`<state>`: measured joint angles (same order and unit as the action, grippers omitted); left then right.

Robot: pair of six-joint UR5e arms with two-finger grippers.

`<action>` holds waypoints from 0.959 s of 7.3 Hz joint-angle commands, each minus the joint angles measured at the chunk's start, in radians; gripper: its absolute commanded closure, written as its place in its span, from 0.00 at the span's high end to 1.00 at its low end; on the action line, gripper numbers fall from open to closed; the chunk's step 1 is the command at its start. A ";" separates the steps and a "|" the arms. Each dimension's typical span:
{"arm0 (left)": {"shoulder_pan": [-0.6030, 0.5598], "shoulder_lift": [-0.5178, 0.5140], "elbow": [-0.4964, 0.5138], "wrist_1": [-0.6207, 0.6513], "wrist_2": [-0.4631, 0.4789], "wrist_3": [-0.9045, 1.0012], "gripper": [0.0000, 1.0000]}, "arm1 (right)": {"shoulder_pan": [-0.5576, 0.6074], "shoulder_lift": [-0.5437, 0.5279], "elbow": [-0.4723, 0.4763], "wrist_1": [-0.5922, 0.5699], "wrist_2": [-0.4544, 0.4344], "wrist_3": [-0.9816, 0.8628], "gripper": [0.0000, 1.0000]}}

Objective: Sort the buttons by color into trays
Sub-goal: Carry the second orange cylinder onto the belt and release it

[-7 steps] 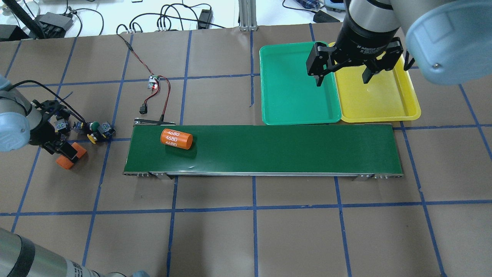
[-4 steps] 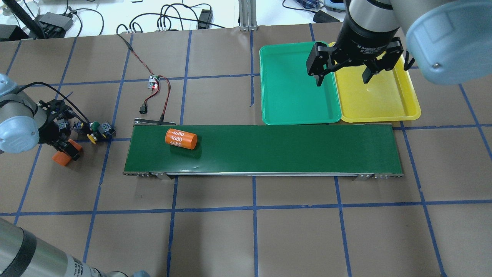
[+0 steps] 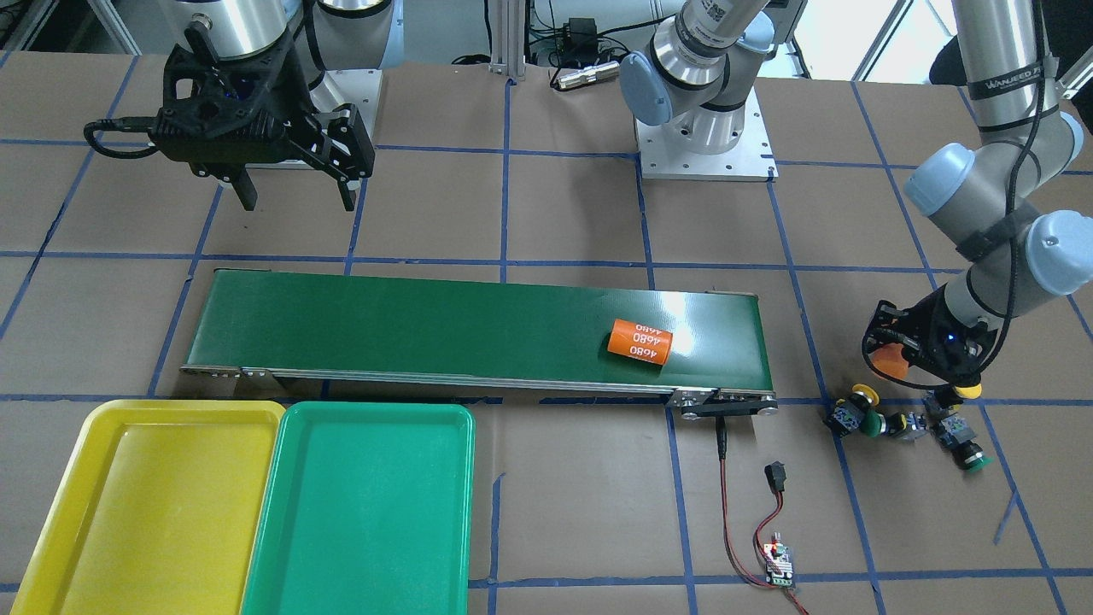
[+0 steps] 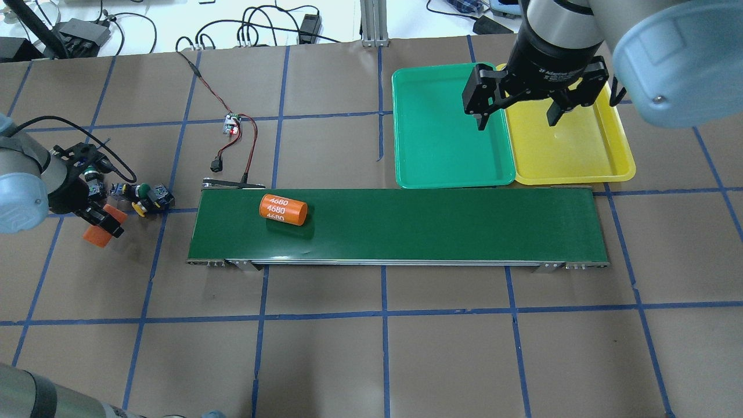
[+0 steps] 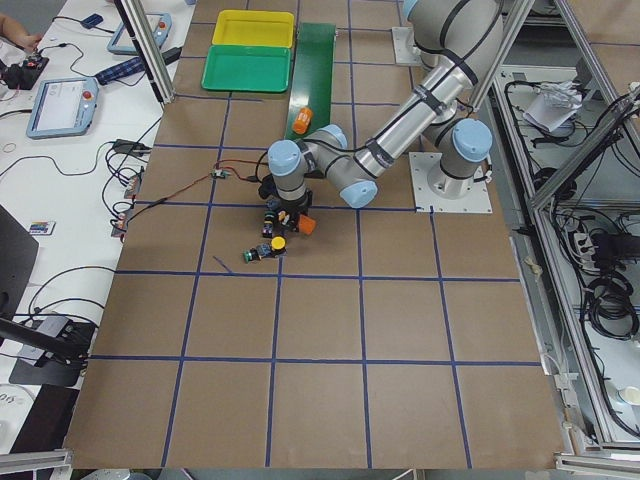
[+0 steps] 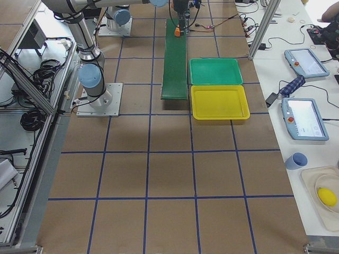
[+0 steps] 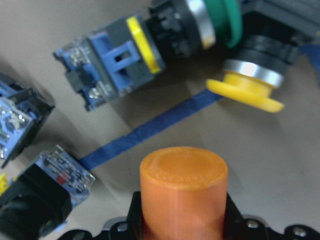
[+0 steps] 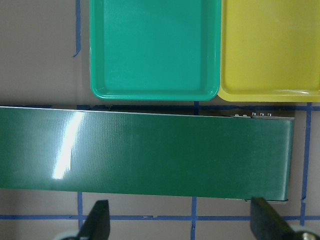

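Observation:
My left gripper [image 4: 104,223] is shut on an orange cylinder [image 4: 93,236] at the table's left end and holds it just over the table, beside the buttons; the cylinder fills the lower left wrist view [image 7: 182,190]. A green-capped button [image 7: 220,22] and a yellow-capped button [image 7: 247,92] lie beside it, as a cluster in the overhead view [image 4: 145,197]. Two more buttons lie nearby [image 3: 967,391] [image 3: 973,461]. My right gripper [image 4: 516,123] is open and empty, high over the conveyor belt. The green tray [image 4: 435,151] and the yellow tray [image 4: 586,154] hold nothing.
A long dark-green conveyor belt [image 4: 435,226] lies across the middle with a second orange cylinder [image 4: 283,209] on its left part. A small circuit board with red and black wires [image 4: 232,125] lies behind the belt's left end.
The orange cylinder on the belt has moved to the right. My left gripper, with its orange cylinder, has shifted a little beside the buttons. The right arm has not moved.

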<state>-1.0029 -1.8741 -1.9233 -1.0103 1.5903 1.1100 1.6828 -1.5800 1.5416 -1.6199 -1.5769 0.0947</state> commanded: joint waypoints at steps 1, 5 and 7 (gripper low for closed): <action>-0.177 0.129 -0.005 -0.109 -0.038 0.055 0.00 | 0.000 0.000 0.000 0.000 0.000 0.000 1.00; -0.410 0.178 -0.032 -0.082 -0.003 0.287 0.00 | 0.000 0.000 0.000 0.000 0.001 -0.001 1.00; -0.442 0.170 -0.063 -0.033 -0.007 0.281 0.00 | 0.000 0.000 0.000 0.000 0.001 -0.001 1.00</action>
<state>-1.4243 -1.7041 -1.9677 -1.0661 1.5844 1.3852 1.6828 -1.5800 1.5416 -1.6199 -1.5756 0.0936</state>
